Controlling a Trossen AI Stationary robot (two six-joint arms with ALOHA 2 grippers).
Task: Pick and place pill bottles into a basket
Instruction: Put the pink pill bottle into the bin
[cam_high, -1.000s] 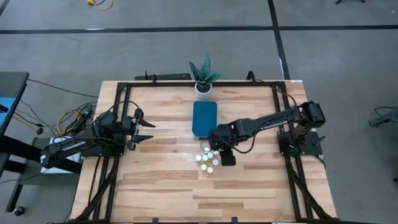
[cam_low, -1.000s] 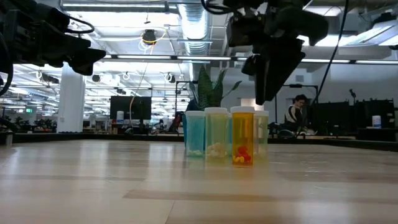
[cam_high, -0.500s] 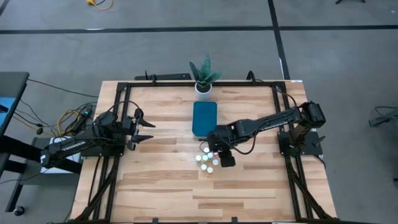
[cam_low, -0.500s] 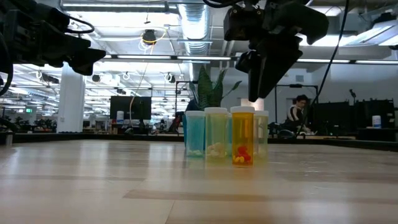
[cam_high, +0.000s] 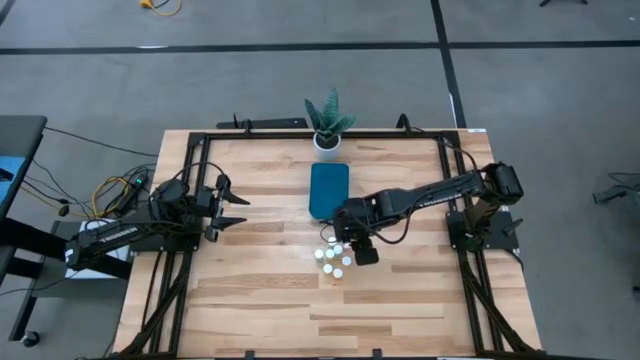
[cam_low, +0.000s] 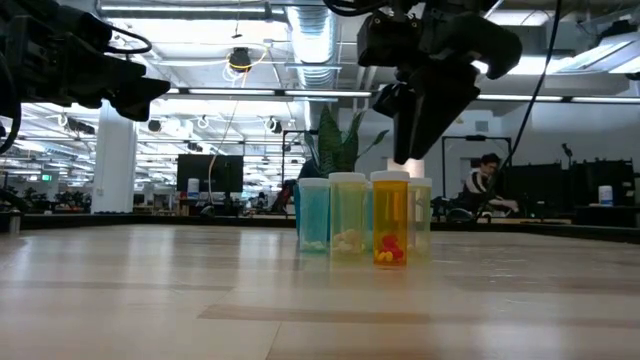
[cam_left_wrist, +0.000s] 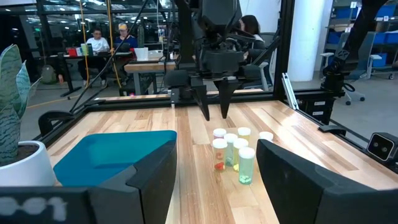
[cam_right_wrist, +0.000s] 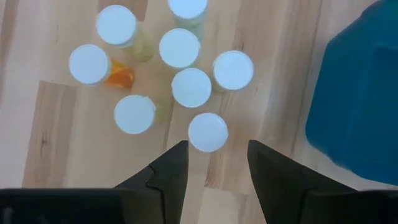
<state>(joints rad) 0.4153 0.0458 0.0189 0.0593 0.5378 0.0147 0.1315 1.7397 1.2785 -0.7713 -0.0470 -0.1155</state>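
High view: potted plant (cam_high: 327, 124) stands beyond basket (cam_high: 329, 190), pill bottles (cam_high: 333, 260) nearer.

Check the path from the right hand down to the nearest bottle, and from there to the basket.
Nothing visible blocks either. The right hand hovers open above the nearest bottle; bare table lies between it and the basket; the other bottles stand on its far side.

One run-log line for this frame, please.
right claw: open, above pill bottles | left claw: open, idle | basket: no bottles seen
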